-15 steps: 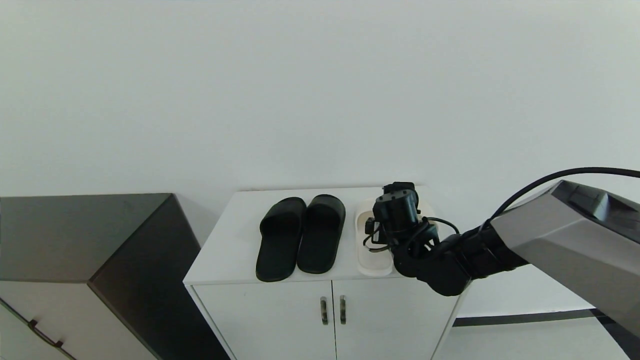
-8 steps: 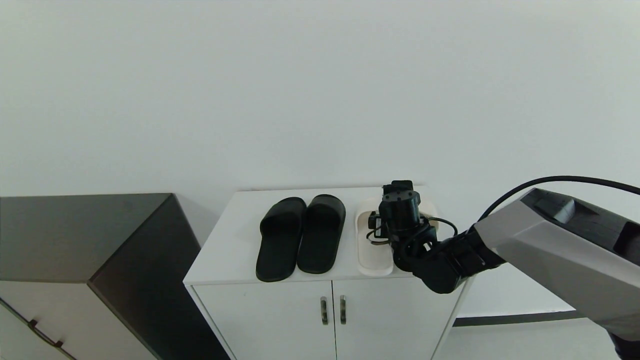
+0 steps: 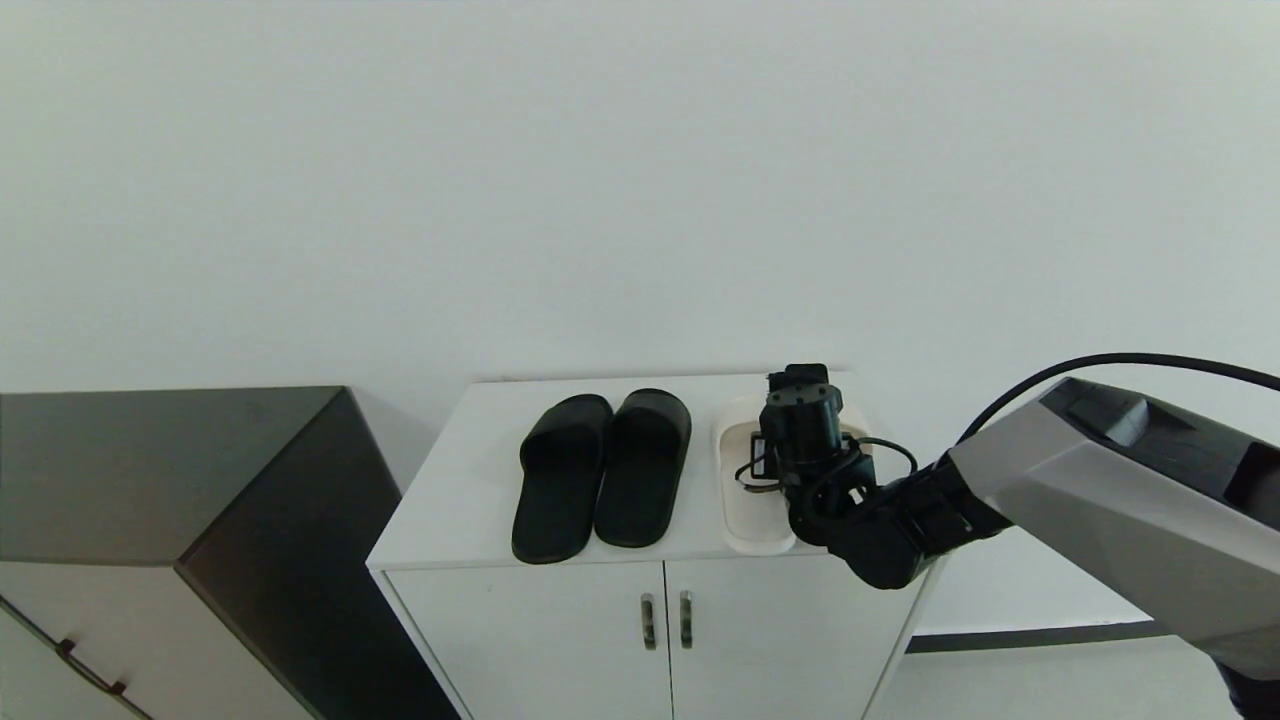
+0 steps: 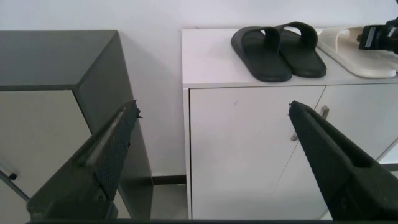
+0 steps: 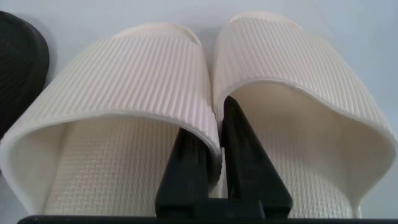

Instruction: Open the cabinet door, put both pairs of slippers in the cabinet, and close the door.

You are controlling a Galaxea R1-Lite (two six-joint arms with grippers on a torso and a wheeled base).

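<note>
Two pairs of slippers lie on top of the white cabinet (image 3: 540, 640), the black slippers (image 3: 600, 470) over its left door and the cream slippers (image 3: 745, 500) over its right door, near the cabinet's right end. In the last second the right arm has drawn in nearer the cabinet, and the right gripper (image 5: 212, 124) has eased a little further right and down into the cream pair, which has hardly stirred on the surface (image 3: 450, 500). Its fingers (image 5: 183, 168) stand almost together, one slipped under each strap, pinching the two adjoining inner edges between them. The hold on both cream slippers looks made, so lifting them seems the step in hand. Both cabinet doors are shut, though, their handles (image 3: 648, 620) untouched, so the pair has nowhere to go yet. The left gripper (image 4: 212, 111) hangs in front of the cabinet, a little higher than its top, with its jaws spread wide and holding nothing. It looks the likelier one to pull a door.
</note>
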